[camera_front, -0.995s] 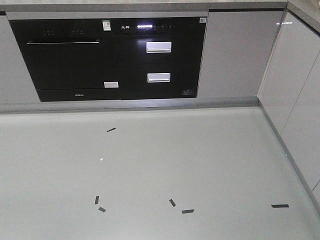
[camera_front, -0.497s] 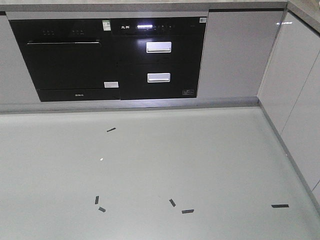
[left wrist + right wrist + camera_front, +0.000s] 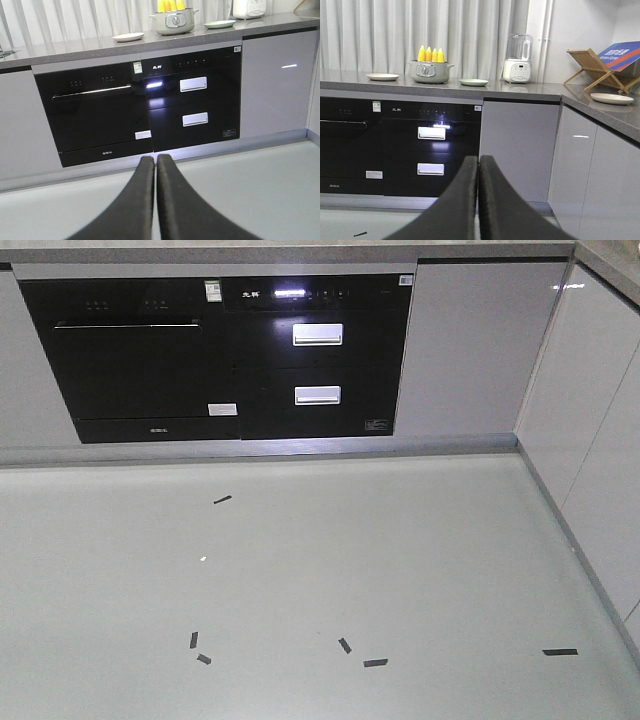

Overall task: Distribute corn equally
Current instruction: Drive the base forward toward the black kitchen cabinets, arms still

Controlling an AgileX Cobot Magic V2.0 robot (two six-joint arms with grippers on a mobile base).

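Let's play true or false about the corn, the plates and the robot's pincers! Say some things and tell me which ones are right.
1. The corn stands up in the pot on the counter. True.
2. The left pincer holds a corn cob. False: it is shut and holds nothing.
3. A plate sits on each side of the pot. True: a cream plate on one side and a green plate on the other.
4. The right pincer is wide open. False: it is shut, with its fingers pressed together.
5. The green plate has corn on it. False: it looks empty, and all the corn in view is in the pot.
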